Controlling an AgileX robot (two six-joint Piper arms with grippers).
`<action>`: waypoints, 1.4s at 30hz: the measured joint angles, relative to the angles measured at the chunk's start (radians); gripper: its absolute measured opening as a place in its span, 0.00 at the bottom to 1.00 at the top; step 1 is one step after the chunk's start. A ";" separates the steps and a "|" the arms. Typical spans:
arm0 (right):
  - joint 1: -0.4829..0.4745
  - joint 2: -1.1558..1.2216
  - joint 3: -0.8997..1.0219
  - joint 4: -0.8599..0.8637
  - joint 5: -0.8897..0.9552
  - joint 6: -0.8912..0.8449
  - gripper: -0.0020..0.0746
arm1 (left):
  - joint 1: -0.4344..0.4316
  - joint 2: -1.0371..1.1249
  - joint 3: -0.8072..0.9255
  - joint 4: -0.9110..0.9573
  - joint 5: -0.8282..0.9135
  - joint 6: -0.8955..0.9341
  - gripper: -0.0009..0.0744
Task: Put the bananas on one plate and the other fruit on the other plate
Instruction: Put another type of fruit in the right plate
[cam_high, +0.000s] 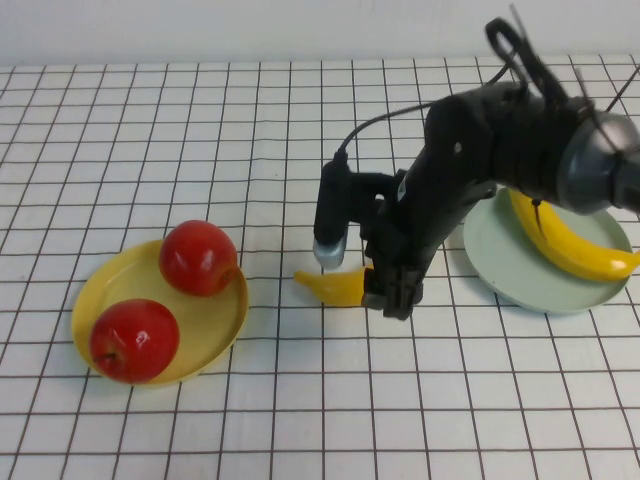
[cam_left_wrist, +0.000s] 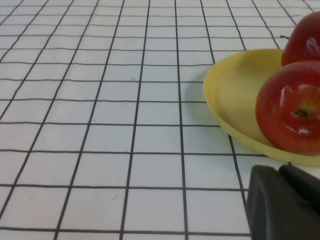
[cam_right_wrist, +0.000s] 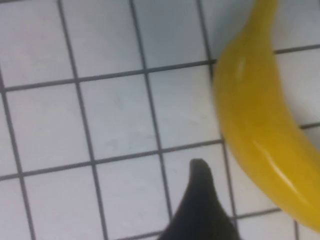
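Smooth, glossy yellow plastic for the loose banana near the desk's middle and for the plated banana by the right edge, with bright streaks along both. Mirror-shiny red skin on the two apples. Duller, satin sheen on the yellow plate and the grey-green plate. Matt white, black-lined desk. Matt black casing on the right gripper, low at the loose banana. Same dull black on the left gripper, beside the yellow plate.
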 joint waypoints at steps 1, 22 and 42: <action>0.008 0.018 0.000 0.000 0.000 -0.018 0.61 | 0.000 0.000 0.000 0.000 0.000 0.000 0.01; 0.013 0.143 -0.004 -0.023 -0.285 -0.155 0.61 | 0.000 0.000 0.000 0.000 0.000 0.000 0.01; 0.015 0.183 -0.132 -0.031 -0.363 -0.155 0.61 | 0.000 0.000 0.000 0.000 0.000 0.000 0.01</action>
